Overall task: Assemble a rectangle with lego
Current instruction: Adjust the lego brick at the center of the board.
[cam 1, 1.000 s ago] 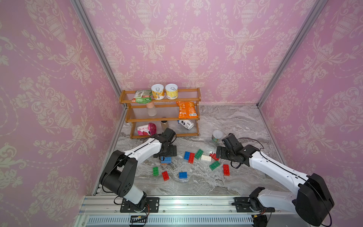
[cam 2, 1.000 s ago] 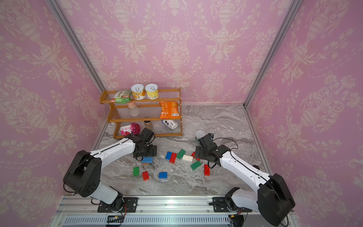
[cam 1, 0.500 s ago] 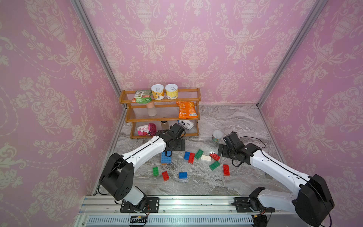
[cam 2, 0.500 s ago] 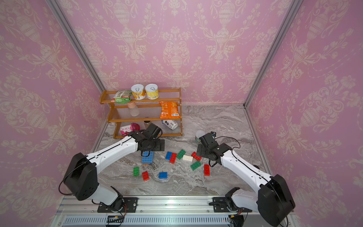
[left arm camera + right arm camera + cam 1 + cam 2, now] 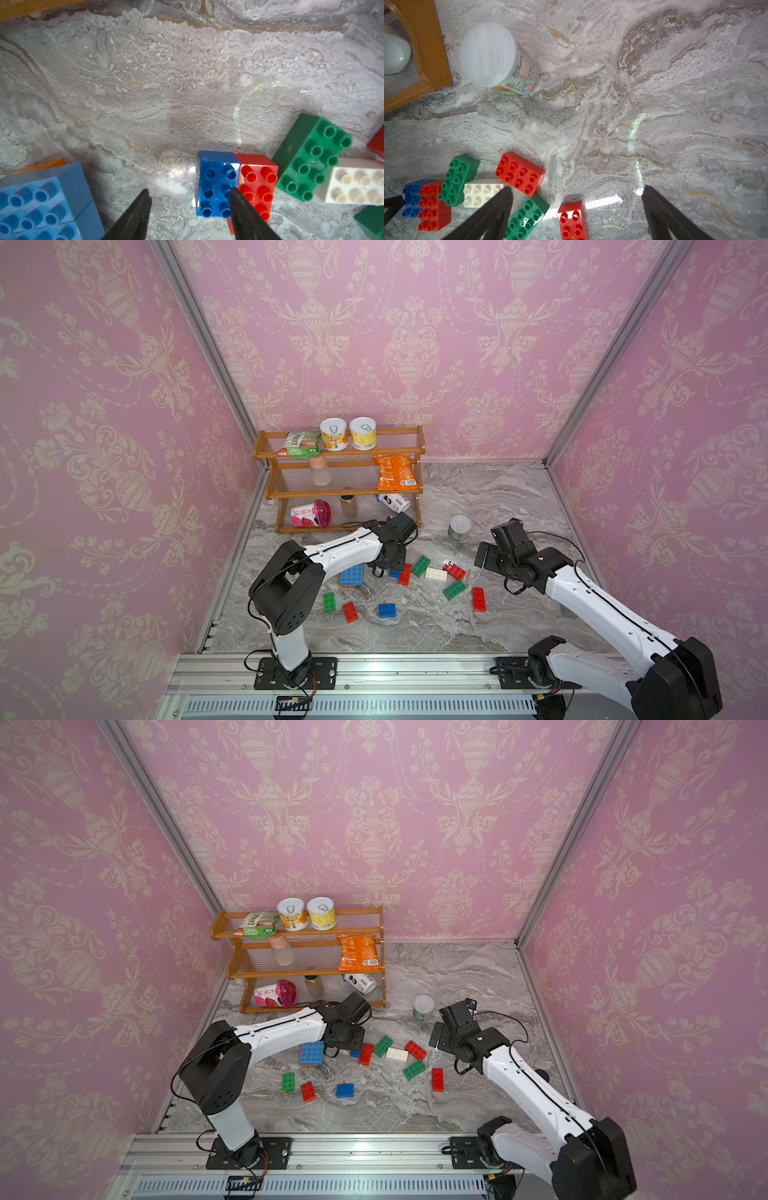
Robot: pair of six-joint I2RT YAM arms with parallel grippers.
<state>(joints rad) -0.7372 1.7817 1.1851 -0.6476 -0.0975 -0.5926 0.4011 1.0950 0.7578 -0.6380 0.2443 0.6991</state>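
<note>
- The left tool (image 5: 188, 191) has swung away from the big light-blue studded plastic block (image 5: 351, 574). That block lies free on the grey marbled bench (image 5: 166, 83). The tool now sits low by the small dark-blue plastic brick (image 5: 216, 185).
- Its jaws have drawn in from wide to roughly half. They stand apart, one finger over bare bench and the other over the seam between that blue brick and the red plastic brick (image 5: 257, 180) touching it. Nothing is clamped.
- I judge this to be the start of the next pick, aimed at the blue brick. No rectangle is joined yet, and the other loose bricks lie scattered between the arms.
- The right tool (image 5: 577, 189) has shifted a little to the right. Its jaws are wide and empty, above the bench near a second red brick (image 5: 572, 220).
- I cannot tell whether the left finger touches the blue brick's studs or hangs above them.
- In both top views the tool covers most of that brick.
- Only a sliver of an orange piece (image 5: 41, 165) shows under the light-blue block.
</note>
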